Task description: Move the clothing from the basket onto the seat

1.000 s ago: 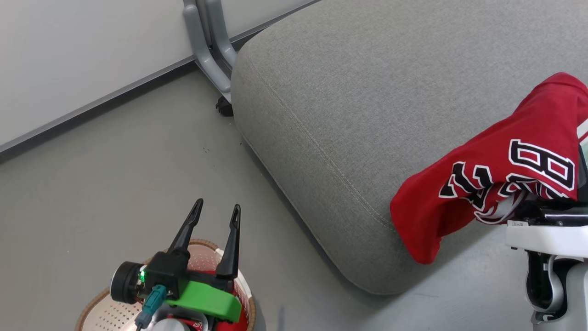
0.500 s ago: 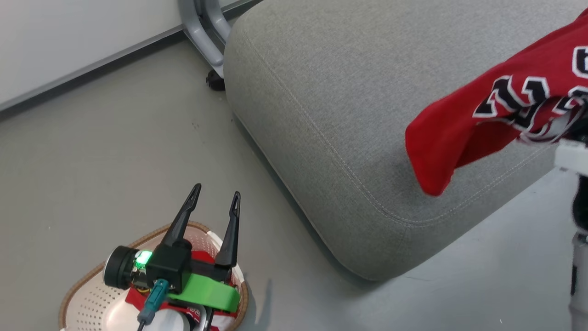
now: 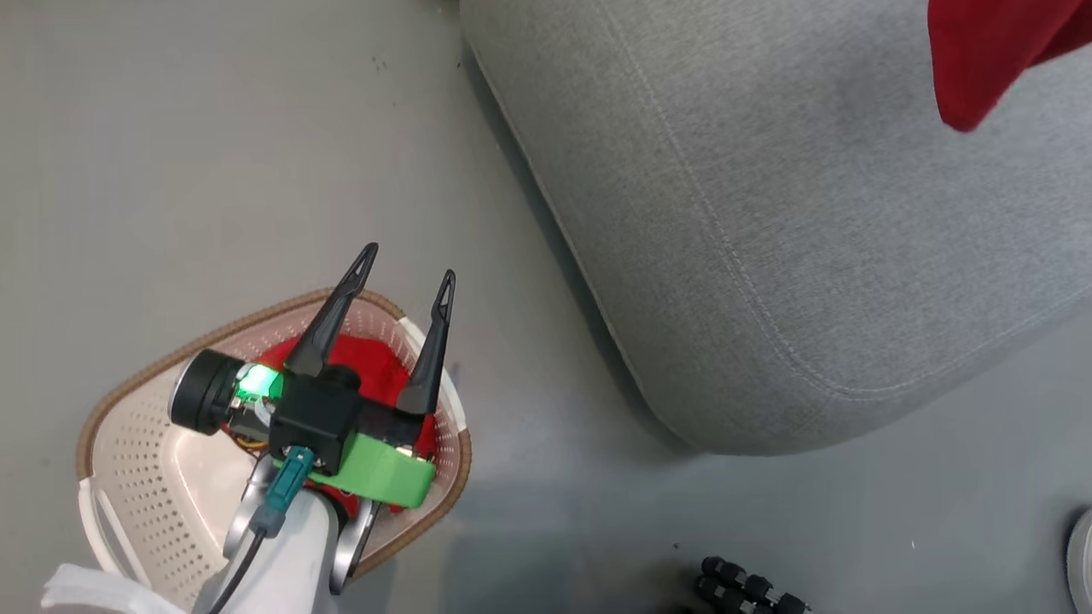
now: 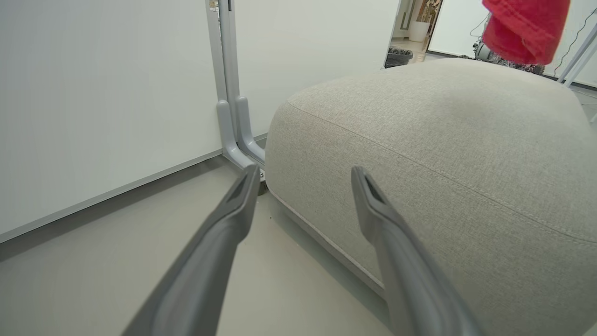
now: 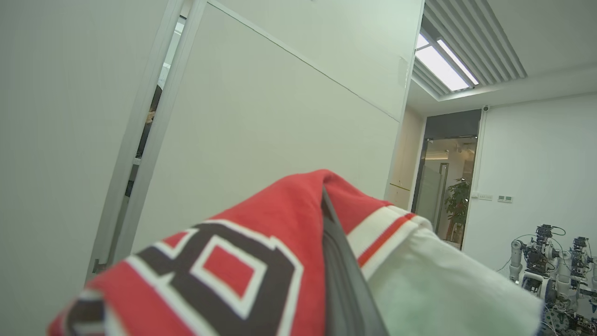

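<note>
Right wrist view first: the right hand (image 5: 324, 198) is pinched fully shut, its dark fingers buried in a fold of a soft red jersey with black-and-white lettering and red-white striped trim (image 5: 233, 261). Cloth drapes off both sides of the fingers. Head view now, and the jersey's loose red corner (image 3: 990, 60) hangs over the big grey fabric seat cushion with the stitched seam (image 3: 768, 213). I can't tell whether it touches.

Over to the left hand (image 3: 409, 261): fingers spread wide, holding nothing, hovering right above the cream perforated plastic basket with the brown woven-look rim (image 3: 145, 477). Directly beneath that hand lies a second red garment (image 3: 363, 354), bunched against the basket wall nearest the cushion. Left wrist view has the cushion (image 4: 443, 140) rising just ahead of those open fingers.

Handling call: this looks like light, limp, slightly slick fabric with no stiffness, so it should sag and trail. Best bet is a bunched fold near the middle of the pile, taken deep between the fingers so it doesn't slip on the lift.
</note>
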Motion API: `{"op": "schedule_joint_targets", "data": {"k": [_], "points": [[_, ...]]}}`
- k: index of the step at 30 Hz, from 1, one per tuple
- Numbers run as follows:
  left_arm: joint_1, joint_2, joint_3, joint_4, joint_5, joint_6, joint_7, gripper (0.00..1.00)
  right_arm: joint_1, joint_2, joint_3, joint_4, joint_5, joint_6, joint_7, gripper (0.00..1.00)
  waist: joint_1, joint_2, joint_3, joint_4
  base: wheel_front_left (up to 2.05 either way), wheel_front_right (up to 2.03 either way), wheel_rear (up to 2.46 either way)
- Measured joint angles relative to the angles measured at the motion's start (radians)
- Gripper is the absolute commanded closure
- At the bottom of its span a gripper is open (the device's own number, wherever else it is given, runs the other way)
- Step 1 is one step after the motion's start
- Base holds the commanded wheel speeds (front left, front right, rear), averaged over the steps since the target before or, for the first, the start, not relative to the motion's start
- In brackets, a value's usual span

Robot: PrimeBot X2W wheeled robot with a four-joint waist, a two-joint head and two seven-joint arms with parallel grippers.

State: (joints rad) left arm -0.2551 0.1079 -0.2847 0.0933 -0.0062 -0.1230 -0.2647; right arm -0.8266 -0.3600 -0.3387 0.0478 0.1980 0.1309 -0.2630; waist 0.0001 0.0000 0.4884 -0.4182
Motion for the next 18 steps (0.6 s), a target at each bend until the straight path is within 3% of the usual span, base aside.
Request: {"op": "schedule_joint_targets", "data": {"k": [6, 18], "points": [[-0.036, 0.005, -0.016, -0.017, 0.006, 0.0, 0.0, 0.0, -0.096, -0.039, -0.027, 0.171, -0.04, 0.0, 0.0, 1.0, 0.0, 0.0, 0.1, 0.059, 0.0, 0.0, 0.0], [-0.051, 0.014, -0.032, -0.023, 0.006, 0.0, 0.0, 0.0, -0.106, -0.018, 0.017, 0.511, -0.128, 0.0, 0.0, 1.0, 0.0001, 0.0, 0.237, 0.172, 0.0, 0.0, 0.0]]}}
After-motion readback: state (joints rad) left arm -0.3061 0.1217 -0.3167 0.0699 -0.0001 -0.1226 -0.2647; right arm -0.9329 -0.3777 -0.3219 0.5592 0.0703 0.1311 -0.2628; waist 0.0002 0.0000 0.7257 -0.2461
